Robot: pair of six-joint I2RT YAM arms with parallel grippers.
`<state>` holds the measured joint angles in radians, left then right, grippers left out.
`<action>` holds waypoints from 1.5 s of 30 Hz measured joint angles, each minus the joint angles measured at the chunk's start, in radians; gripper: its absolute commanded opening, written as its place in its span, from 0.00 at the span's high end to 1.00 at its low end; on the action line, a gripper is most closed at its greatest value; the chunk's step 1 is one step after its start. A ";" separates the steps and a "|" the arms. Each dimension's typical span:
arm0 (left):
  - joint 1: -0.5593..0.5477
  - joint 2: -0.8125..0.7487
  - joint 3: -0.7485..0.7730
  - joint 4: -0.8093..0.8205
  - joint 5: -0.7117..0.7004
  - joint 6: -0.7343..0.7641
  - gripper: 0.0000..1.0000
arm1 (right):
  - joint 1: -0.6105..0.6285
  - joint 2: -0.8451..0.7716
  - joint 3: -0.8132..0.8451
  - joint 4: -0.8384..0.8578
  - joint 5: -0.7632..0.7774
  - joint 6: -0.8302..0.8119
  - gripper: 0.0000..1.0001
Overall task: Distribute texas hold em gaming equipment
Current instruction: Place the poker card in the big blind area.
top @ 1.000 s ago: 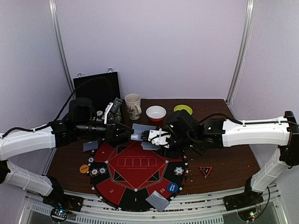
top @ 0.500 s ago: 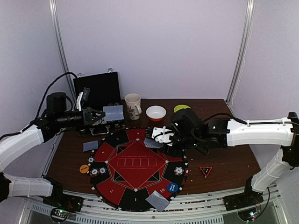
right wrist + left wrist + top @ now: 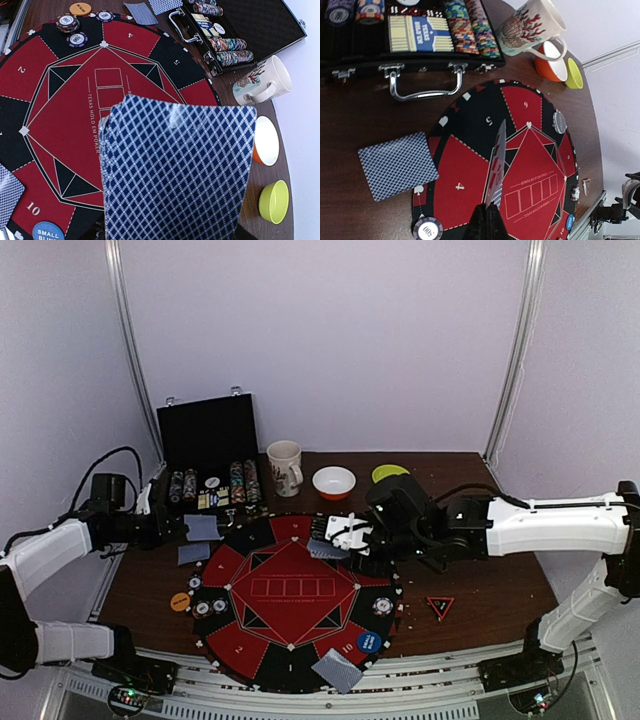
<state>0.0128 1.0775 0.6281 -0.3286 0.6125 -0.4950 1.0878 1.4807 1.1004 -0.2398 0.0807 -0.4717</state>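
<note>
Mid-deal: at centre the right gripper (image 3: 343, 536) pinches the deck (image 3: 175, 170), and at left the left gripper (image 3: 186, 528) pinches one card (image 3: 496, 160) over the left edge of the mat (image 3: 290, 590), which next likely needs lowering flat beside the lying card (image 3: 397, 165) and releasing.

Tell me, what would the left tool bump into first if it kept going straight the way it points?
Most likely the round mat, near its black wedge marked 5. The left tool pinches a card edge-on and aims there. Depth is hard to judge, so this is a guess.
</note>
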 measured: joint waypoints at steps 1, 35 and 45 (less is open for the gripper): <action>0.007 0.003 -0.003 -0.018 -0.005 0.007 1.00 | 0.000 0.000 -0.004 0.005 -0.002 -0.004 0.45; 0.155 0.486 0.190 -0.152 -0.061 0.264 0.89 | -0.032 -0.037 -0.032 0.028 -0.021 -0.050 0.45; 0.157 0.484 0.235 -0.204 -0.172 0.284 0.60 | -0.040 -0.037 -0.032 0.028 -0.022 -0.053 0.45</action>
<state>0.1696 1.5620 0.8631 -0.5331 0.4408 -0.2108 1.0477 1.4433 1.0683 -0.2119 0.0589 -0.5247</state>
